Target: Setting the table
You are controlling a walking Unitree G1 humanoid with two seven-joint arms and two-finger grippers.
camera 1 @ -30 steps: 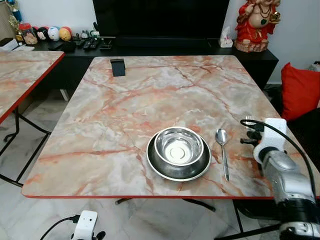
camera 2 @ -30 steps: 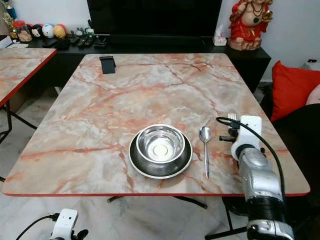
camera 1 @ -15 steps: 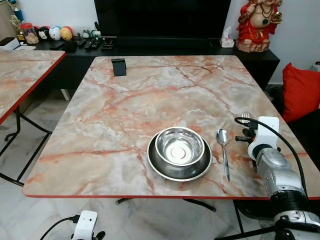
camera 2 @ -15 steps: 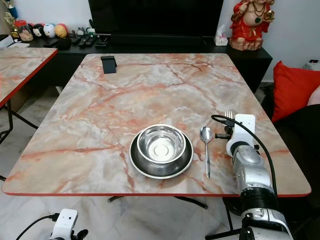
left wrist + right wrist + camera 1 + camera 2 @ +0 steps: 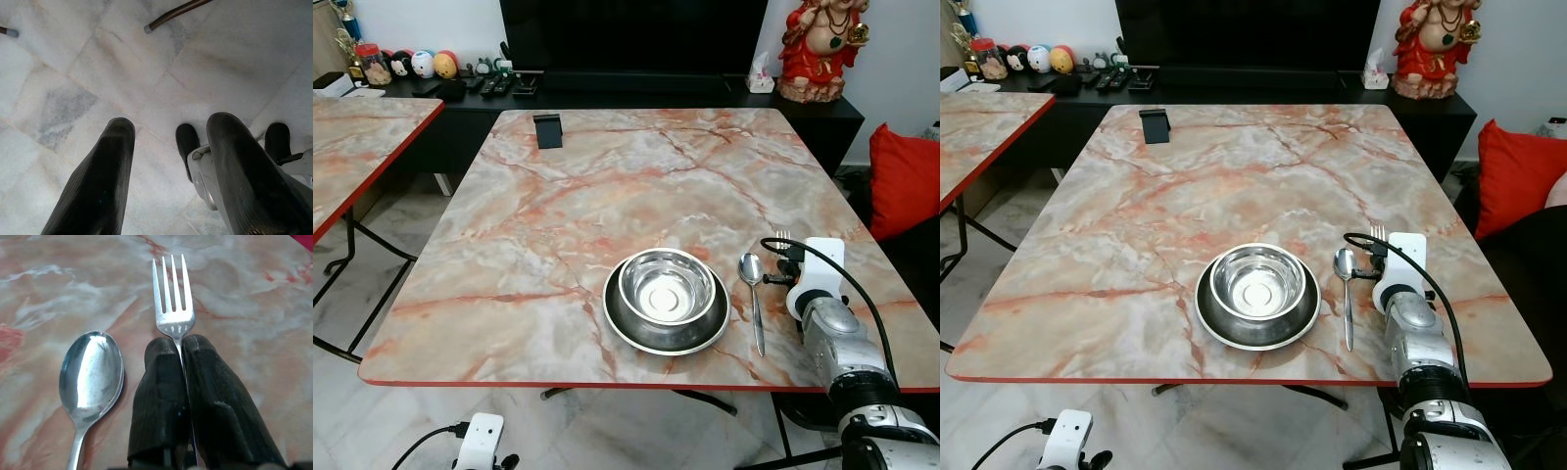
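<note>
A steel bowl (image 5: 666, 284) sits in a dark plate (image 5: 625, 328) near the front edge of the marble table (image 5: 607, 176). A spoon (image 5: 751, 292) lies just right of the plate, bowl end pointing away from me. My right gripper (image 5: 178, 345) is shut on a fork (image 5: 172, 298), held low over the table right beside the spoon, tines pointing away. In the eye views the fork's tines (image 5: 781, 236) stick out past the white wrist. My left gripper (image 5: 168, 127) hangs open over the tiled floor.
A small black stand (image 5: 546, 130) is at the table's far left corner. A second marble table (image 5: 352, 137) stands to the left. A red cushion (image 5: 901, 176) is at the right. A dark cabinet (image 5: 822, 108) with a red statue (image 5: 818, 49) runs behind.
My right arm has moved slightly left with the fork, closer to the spoon. The bowl, plate and spoon have not moved.
</note>
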